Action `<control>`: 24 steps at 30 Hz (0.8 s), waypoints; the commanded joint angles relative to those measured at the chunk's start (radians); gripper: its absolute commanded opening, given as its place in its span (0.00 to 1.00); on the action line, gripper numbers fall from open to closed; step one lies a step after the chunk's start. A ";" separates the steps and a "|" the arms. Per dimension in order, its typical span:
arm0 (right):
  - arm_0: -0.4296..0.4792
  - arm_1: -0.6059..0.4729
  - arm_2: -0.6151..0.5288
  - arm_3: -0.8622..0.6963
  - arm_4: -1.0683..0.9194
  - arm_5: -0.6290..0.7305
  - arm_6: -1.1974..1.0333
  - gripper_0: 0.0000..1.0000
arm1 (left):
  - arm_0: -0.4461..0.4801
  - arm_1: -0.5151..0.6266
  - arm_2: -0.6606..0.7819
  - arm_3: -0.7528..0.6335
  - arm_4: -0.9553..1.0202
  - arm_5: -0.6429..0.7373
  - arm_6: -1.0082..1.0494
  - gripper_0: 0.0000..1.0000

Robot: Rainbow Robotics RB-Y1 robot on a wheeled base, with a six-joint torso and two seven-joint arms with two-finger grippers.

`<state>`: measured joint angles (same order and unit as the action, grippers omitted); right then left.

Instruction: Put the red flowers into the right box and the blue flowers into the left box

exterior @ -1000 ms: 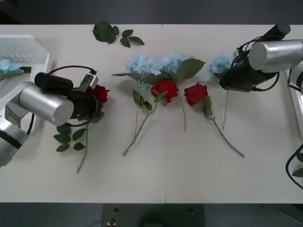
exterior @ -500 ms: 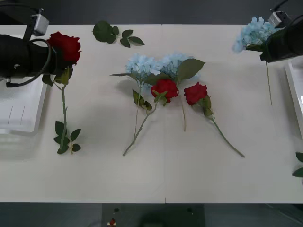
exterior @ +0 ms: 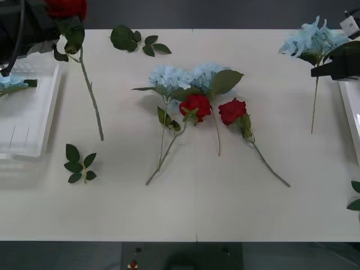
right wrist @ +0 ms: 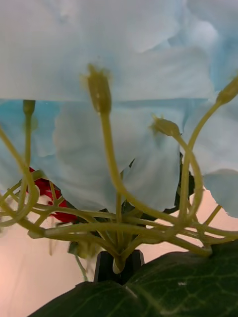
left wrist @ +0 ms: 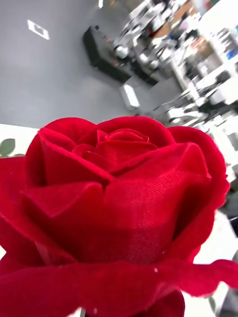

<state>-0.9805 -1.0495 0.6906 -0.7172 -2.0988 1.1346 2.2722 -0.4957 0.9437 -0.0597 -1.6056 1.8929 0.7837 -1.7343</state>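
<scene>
Front view: left hand [exterior: 59,25] pinching red rose [exterior: 66,8], right hand [exterior: 332,61] pinching blue flower [exterior: 312,40]; no legible writing.

You see deep red roses [exterior: 196,105] on green stems, pale sky-blue flower clusters [exterior: 169,75], dark green leaf sprigs [exterior: 135,39], a translucent white tray [exterior: 28,121] and an off-white table [exterior: 197,208].

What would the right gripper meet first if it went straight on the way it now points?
Beyond the blue flower it holds, the right gripper points across the table toward a red rose, probably one lying mid-table; depth is unclear. The left gripper holds a lifted rose far left.
</scene>
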 commanded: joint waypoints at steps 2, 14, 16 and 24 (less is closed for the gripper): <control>0.011 -0.026 -0.008 0.009 0.115 -0.055 -0.016 0.00 | 0.002 -0.108 0.014 -0.011 0.048 -0.076 -0.082 0.00; 0.014 0.071 0.193 0.107 0.066 -0.151 -0.158 0.00 | -0.021 -0.408 -0.161 -0.011 -0.084 -0.297 -0.113 0.00; 0.014 0.083 0.211 0.117 0.068 -0.159 -0.198 0.00 | -0.021 -0.421 -0.197 -0.011 -0.083 -0.299 -0.113 0.00; 0.014 0.106 0.254 0.114 0.068 -0.174 -0.266 0.00 | -0.078 -0.441 -0.402 -0.011 -0.064 -0.428 -0.108 0.00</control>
<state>-0.9416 -0.9328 0.9540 -0.5932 -2.0259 0.9595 2.0379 -0.5131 0.5079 -0.4260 -1.6038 1.8129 0.4224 -1.8562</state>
